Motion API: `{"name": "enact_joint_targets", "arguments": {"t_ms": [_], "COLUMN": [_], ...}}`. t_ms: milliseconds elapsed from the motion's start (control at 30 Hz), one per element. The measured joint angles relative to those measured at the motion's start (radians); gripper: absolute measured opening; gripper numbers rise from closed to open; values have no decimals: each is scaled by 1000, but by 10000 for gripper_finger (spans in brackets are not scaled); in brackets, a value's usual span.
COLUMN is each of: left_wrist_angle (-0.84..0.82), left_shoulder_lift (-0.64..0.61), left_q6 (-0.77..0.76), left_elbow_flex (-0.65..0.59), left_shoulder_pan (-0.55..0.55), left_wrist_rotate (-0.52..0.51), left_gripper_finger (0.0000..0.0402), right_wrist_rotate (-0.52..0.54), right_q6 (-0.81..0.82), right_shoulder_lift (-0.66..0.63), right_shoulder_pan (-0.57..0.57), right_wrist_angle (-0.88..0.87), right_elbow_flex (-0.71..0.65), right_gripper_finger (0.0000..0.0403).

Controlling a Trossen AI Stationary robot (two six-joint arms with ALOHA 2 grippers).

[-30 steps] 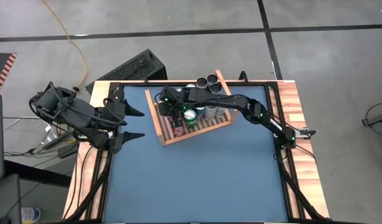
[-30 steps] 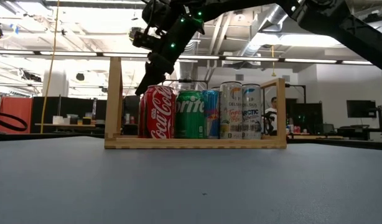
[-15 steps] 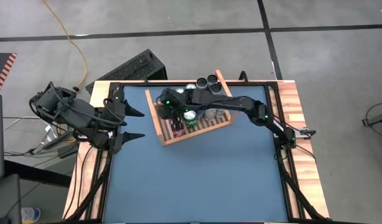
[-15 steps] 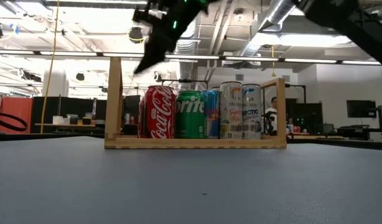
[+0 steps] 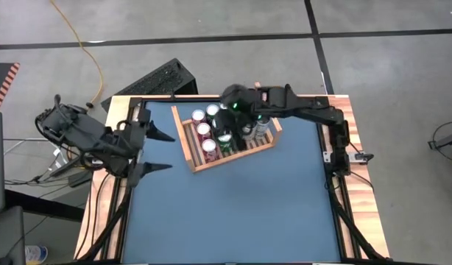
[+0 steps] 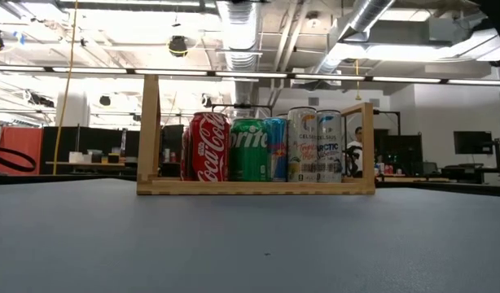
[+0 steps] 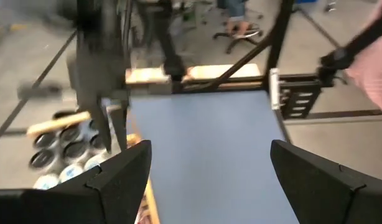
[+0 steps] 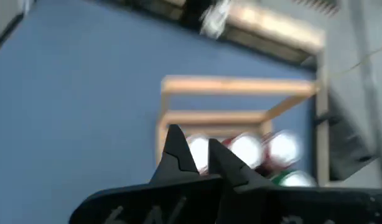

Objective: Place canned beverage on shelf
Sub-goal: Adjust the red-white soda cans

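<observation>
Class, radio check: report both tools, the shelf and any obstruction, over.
Right tool shut, empty, above the shelf. Left tool open, idle at table's left edge. Cans upright in shelf. Nothing blocking.

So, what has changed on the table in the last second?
The right arm has risen higher above the shelf, out of the low view; its fingers stay shut and empty. The left gripper waits open at the left edge. The red can and the green can have not moved.
</observation>
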Motion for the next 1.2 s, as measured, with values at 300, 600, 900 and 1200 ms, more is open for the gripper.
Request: {"name": "enact_joint_targets", "arguments": {"t_ms": [300, 600, 900, 1200], "left_wrist_angle": [13, 10, 10, 4], "left_shoulder_lift": [3, 5, 5, 4], "left_q6": [-4, -6, -6, -5], "left_elbow_flex": [0, 0, 0, 0], "left_shoulder_pan": [-40, -55, -54, -54], "left_wrist_rotate": [7, 8, 7, 7], "left_gripper_finger": [316, 316, 316, 316], "right_wrist_rotate": [93, 182, 173, 165], "right_q6": [31, 29, 24, 13], "right_shoulder_lift": [-1, 0, 37, 78], "right_shoulder_pan": [136, 153, 119, 82], "right_wrist_angle": [177, 359, 465, 503], "right_elbow_flex": [-345, -538, -593, -593], "right_gripper_finger": [0, 0, 0, 0]}}
